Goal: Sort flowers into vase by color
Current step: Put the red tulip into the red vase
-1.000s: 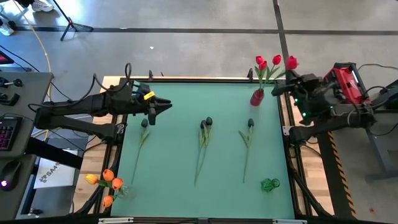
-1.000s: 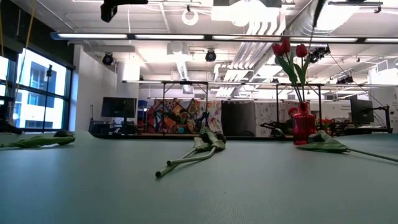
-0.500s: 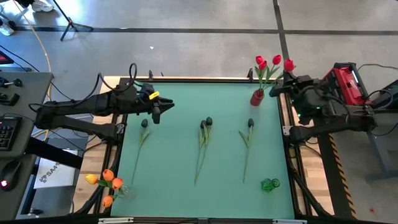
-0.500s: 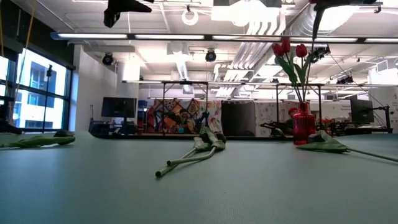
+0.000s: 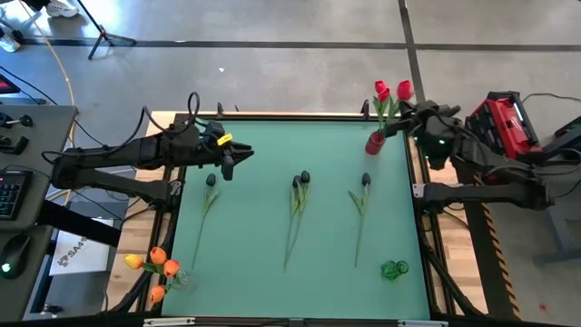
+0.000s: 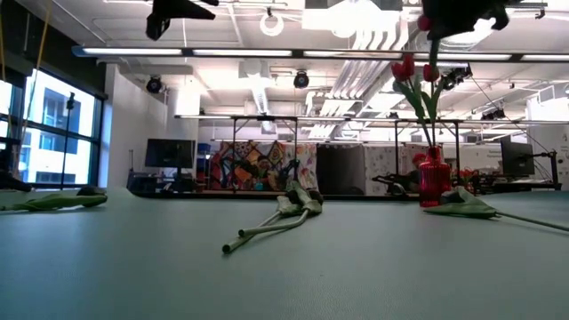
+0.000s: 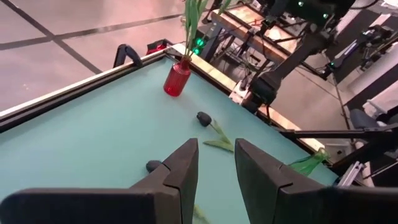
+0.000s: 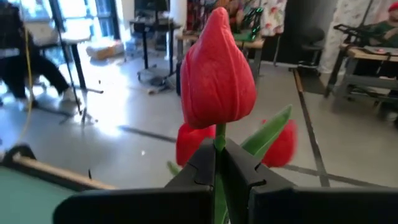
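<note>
Right tool (image 8: 219, 163): pinched the green stem of one red tulip (image 8: 217, 71) just under its head; was above the far right corner of the tabletop (image 5: 263, 154), just beside the red vase (image 5: 375, 142).
Red vase: stood upright at the far right corner, with three red flowers (image 5: 391, 90) in it.
Left tool (image 7: 216, 163): spread a little, nothing between its fingers (image 7: 180, 168); hovered over the far left part of the tabletop, above and just beyond the leftmost dark tulip (image 5: 210, 181).
Dark tulips: four lay flat on the green tabletop, heads toward the far edge; one on the left, a pair (image 5: 299, 180) close together in the middle, one (image 5: 365, 180) to the right of the middle.
Orange tulips (image 5: 154, 265): stood together at the near left corner, at the tabletop's edge.
Green vase (image 5: 394, 269): was near the near right corner, apart from the tulips.
</note>
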You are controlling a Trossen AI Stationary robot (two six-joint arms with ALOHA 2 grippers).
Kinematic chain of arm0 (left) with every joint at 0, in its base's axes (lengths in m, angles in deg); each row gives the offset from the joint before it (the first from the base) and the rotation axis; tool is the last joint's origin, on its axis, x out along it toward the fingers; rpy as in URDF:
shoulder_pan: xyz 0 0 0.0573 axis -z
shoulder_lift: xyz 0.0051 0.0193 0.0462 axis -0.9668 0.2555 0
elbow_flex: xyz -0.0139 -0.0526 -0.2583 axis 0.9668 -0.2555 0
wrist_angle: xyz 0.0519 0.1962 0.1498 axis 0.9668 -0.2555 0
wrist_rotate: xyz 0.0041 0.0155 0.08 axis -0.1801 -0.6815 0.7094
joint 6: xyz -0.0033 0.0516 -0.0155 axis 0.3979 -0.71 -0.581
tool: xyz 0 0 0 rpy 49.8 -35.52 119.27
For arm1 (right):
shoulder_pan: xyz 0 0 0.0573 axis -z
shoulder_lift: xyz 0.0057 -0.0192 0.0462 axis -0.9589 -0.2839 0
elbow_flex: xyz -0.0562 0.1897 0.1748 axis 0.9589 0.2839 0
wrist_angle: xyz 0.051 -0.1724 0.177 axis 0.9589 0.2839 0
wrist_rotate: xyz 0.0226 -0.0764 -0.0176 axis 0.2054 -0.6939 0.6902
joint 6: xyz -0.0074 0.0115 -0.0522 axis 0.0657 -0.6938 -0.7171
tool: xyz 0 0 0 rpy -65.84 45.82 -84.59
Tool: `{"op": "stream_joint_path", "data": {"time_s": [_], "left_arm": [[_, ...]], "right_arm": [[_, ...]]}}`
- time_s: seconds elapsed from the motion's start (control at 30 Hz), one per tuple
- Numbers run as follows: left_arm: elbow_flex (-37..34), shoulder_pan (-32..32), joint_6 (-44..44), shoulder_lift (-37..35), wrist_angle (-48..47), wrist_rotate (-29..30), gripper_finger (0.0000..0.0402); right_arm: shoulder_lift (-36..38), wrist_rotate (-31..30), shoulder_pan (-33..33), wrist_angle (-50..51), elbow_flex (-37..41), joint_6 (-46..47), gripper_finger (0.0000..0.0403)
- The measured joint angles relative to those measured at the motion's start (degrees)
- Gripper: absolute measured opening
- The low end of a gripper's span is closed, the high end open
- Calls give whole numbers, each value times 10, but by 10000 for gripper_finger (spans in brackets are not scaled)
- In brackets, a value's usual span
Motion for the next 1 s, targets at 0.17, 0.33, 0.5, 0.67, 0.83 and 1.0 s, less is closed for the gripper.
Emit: {"op": "stream_joint_path", "data": {"time_s": [0.17,0.33,0.5,0.67,0.83,1.0], "left_arm": [[0,0,13,0,-32,1,92],[0,0,30,0,-69,1,92],[0,1,30,0,-88,13,92],[0,0,30,0,-100,36,92],[0,1,30,0,-112,37,92],[0,1,31,0,-122,40,92]], "right_arm": [[-36,35,41,3,0,18,6],[-44,36,53,7,0,39,52],[-41,29,60,7,0,41,128],[-33,25,67,-8,0,40,186],[-28,33,89,-10,0,57,203],[-44,87,126,46,0,102,195]]}}
